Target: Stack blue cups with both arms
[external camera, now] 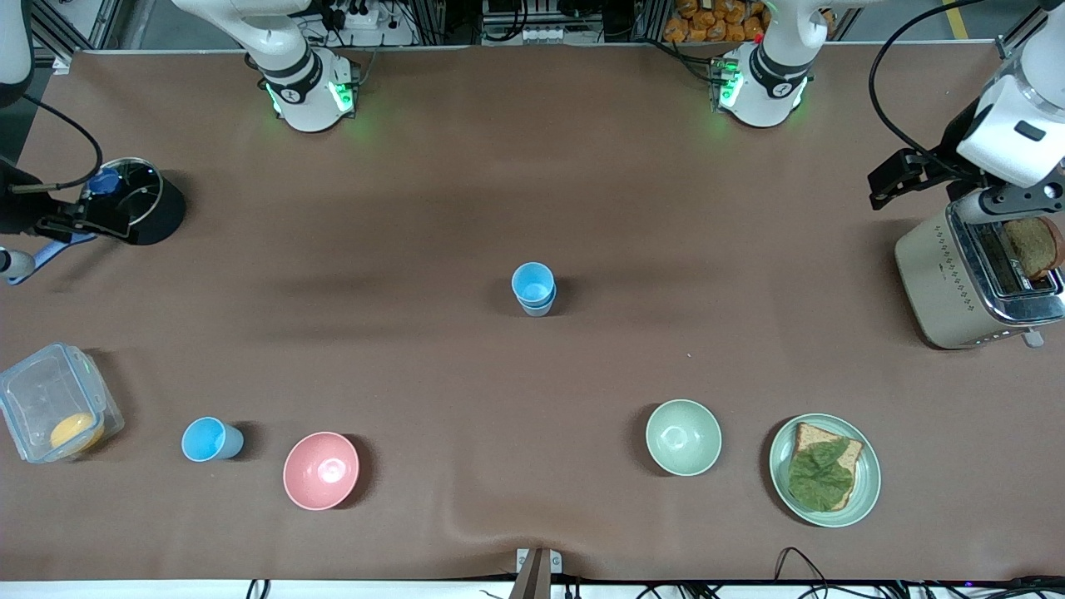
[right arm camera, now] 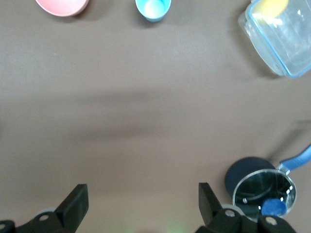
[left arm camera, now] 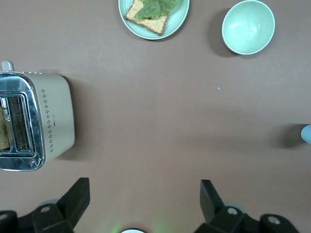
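Note:
Two blue cups stand nested at the table's middle, a bright sky-blue cup (external camera: 532,281) in a paler grey-blue cup (external camera: 538,308); an edge of this stack shows in the left wrist view (left arm camera: 306,134). A third sky-blue cup (external camera: 211,439) stands upright beside the pink bowl (external camera: 321,470), and also shows in the right wrist view (right arm camera: 153,8). My left gripper (left arm camera: 144,195) (external camera: 903,179) is open and empty, high up by the toaster. My right gripper (right arm camera: 142,198) is open and empty, high up by the pot (external camera: 58,223).
A toaster (external camera: 957,283) with bread stands at the left arm's end. A pale green bowl (external camera: 683,438) and a plate (external camera: 865,491) with toast and lettuce lie near the front camera. A lidded black pot (external camera: 146,204) and a clear container (external camera: 50,412) are at the right arm's end.

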Controlling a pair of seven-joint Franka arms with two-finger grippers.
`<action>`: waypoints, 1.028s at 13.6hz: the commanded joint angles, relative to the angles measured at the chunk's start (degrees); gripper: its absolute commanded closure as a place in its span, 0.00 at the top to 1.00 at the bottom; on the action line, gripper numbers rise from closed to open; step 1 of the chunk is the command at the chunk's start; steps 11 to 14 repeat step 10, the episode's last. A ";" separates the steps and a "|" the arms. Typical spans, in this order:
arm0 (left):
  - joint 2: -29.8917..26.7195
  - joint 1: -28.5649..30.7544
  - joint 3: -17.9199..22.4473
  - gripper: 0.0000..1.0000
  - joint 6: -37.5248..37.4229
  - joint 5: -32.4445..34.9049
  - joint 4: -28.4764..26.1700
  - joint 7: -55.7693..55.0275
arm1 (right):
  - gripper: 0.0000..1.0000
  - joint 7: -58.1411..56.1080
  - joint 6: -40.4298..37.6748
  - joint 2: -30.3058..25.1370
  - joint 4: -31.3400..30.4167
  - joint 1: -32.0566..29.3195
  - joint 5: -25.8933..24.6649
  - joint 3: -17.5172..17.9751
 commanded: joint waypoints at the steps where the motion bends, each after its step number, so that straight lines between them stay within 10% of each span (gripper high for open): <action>1: -1.60 0.07 0.13 1.00 -0.75 -1.44 -0.80 1.33 | 1.00 1.53 -3.16 -1.60 1.94 0.01 -1.57 0.55; 14: -0.81 0.07 0.48 1.00 -0.75 -1.27 1.13 3.53 | 1.00 0.74 -3.70 -1.77 3.00 -0.17 -0.69 1.08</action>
